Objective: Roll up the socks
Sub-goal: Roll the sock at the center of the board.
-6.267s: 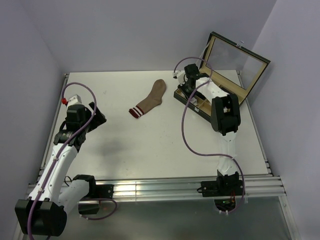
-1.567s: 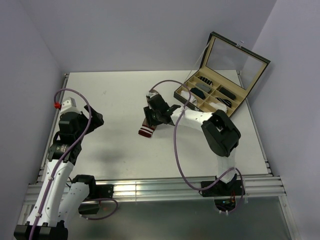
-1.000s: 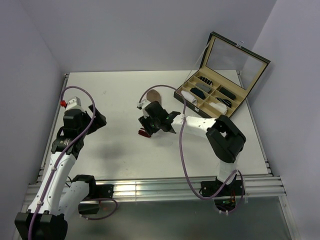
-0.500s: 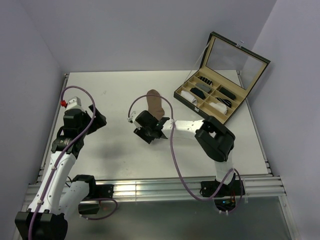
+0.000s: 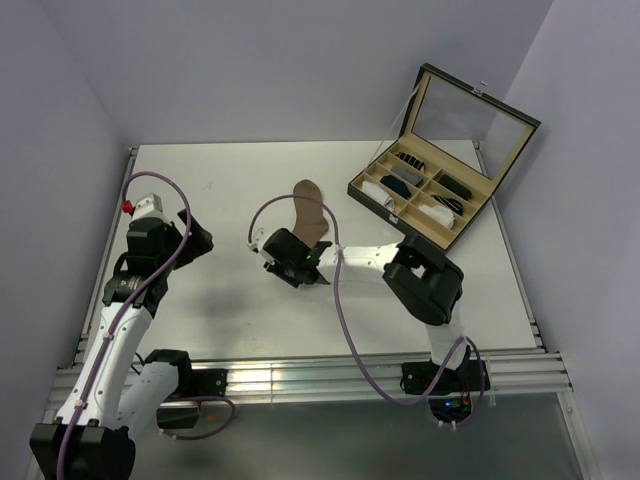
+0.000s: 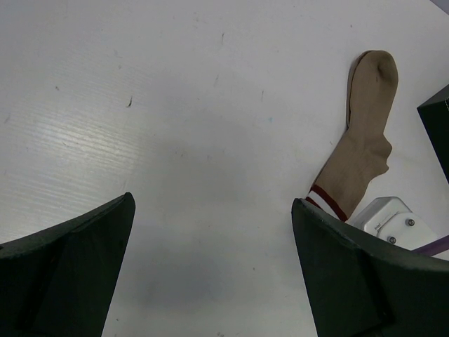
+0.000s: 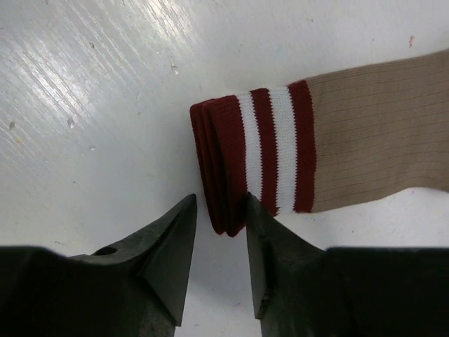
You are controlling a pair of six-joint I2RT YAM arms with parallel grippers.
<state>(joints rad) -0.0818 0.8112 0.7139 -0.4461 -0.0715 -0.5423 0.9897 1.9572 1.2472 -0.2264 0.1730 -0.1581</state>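
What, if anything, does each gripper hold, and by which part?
Left gripper holds nothing. Right gripper straddles the cuff edge of the tan sock; whether it grips cannot be told.

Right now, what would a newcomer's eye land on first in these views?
The tan sock with its red-and-white striped cuff lies flat at the centre of the table, and the right pincer sits low at the cuff, jaws straddling its edge. Next comes the open compartment box at the far right, with sock rolls inside.
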